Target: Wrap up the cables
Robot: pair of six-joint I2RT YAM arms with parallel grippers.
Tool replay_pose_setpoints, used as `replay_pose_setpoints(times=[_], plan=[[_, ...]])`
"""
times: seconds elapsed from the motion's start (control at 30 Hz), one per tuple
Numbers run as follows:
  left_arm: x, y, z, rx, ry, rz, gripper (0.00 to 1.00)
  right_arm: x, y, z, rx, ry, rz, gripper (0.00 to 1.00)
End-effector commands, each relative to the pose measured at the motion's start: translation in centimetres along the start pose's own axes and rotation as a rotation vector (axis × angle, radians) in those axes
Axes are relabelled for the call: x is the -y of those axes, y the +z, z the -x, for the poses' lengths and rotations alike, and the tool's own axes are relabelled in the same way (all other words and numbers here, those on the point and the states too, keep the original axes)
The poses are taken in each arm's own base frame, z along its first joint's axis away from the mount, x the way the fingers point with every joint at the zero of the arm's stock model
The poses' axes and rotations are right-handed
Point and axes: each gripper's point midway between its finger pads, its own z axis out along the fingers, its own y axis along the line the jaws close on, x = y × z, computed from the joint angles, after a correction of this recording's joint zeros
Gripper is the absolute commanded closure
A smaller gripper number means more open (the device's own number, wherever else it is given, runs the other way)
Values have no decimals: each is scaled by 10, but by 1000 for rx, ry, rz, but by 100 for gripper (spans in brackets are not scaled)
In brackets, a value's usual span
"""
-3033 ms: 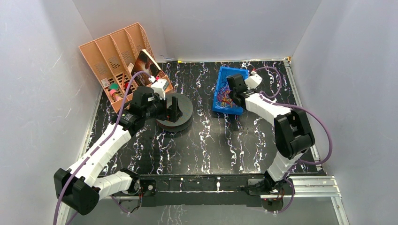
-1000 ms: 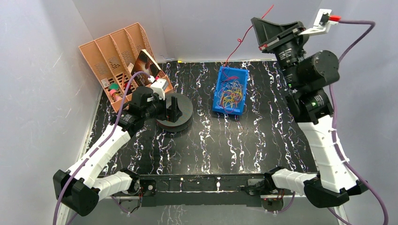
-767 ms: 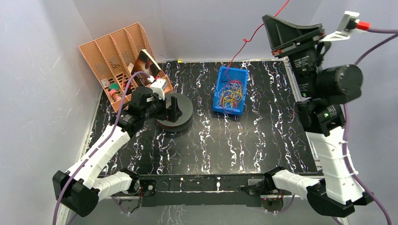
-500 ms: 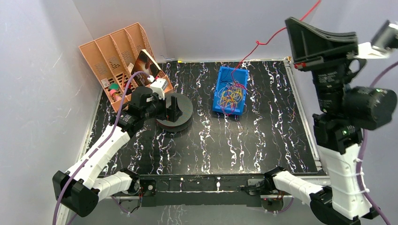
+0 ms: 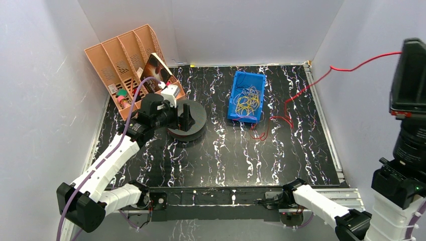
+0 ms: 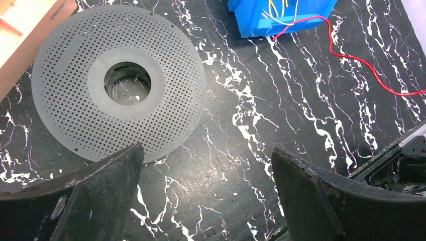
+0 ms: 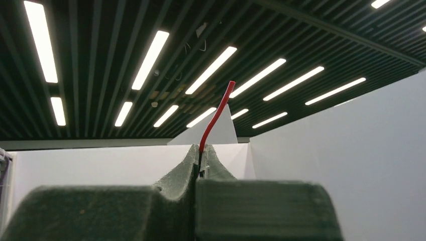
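Note:
A long thin red cable (image 5: 306, 88) runs from my right gripper (image 5: 403, 49), raised high at the right, down to the table, where its end lies curled (image 5: 259, 134) in front of the blue bin (image 5: 244, 75). In the right wrist view my right gripper (image 7: 200, 153) is shut on the red cable (image 7: 216, 118), whose short tip sticks up above the fingers. My left gripper (image 5: 186, 119) is open and empty just above the black spool (image 5: 199, 113). The left wrist view shows the spool's perforated disc (image 6: 166, 80), my left gripper (image 6: 206, 154) and the cable (image 6: 351, 57).
The blue bin (image 6: 261, 22) holds tangled yellow wires (image 5: 246, 104). An orange file organiser (image 5: 118, 55) with a book (image 5: 154, 68) stands at the back left. White walls close in the table. A metal rail (image 5: 221, 196) runs along the near edge.
My right arm has swung up and to the right with the red cable, pulling it out of the bin; its lower end now lies on the table. The left arm has not moved.

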Motion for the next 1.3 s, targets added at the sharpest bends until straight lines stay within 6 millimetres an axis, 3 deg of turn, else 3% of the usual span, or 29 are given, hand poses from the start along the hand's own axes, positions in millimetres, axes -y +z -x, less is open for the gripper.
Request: replay_pose_setpoints(times=[0.0, 0.27, 0.6, 0.9, 1.1, 1.27], plan=[[0, -6, 5, 29, 19, 1, 2, -12, 0, 20, 34, -7, 11, 100], [-1, -6, 5, 30, 21, 8, 2, -26, -5, 41, 81, -12, 25, 100], [-1, -9, 7, 42, 24, 8, 2, -61, -3, 75, 176, -40, 123, 100], [0, -11, 9, 52, 27, 9, 2, -102, -28, 126, 352, -55, 221, 100], [2, -10, 8, 47, 25, -3, 2, -114, -41, 146, 422, -58, 229, 100], [2, -10, 8, 48, 24, -3, 2, -117, -39, 155, 459, -79, 216, 100]])
